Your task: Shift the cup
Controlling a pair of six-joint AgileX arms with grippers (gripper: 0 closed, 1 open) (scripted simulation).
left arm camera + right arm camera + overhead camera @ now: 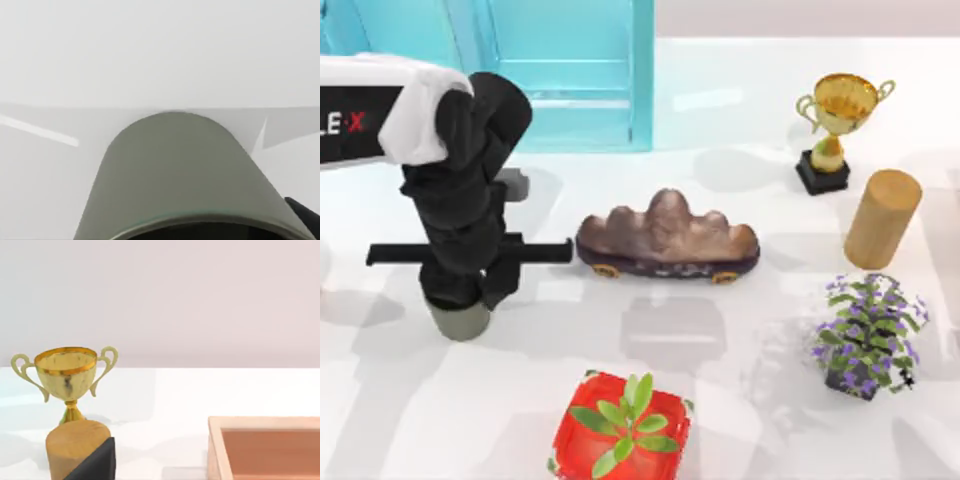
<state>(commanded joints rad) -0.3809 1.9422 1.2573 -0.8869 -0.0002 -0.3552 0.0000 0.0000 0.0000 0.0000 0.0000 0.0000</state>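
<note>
The olive-grey cup (460, 320) stands at the table's left, its lower part showing beneath my left gripper (465, 290), which reaches down over it from above. In the left wrist view the cup (180, 170) sits very close, tapering away from its dark rim, and a black fingertip (305, 215) rests against its side near the rim. The left gripper is shut on the cup. A dark edge of my right gripper (95, 462) shows in the right wrist view, in front of the wooden cylinder.
A brown lumpy skateboard-like object (667, 238) lies right of the cup. A red pot with a green plant (622, 425) stands in front, a turquoise frame (570, 70) behind. At the right are a gold trophy (840, 125), a wooden cylinder (882, 218), a purple flower pot (867, 335), and a wooden box (265, 447).
</note>
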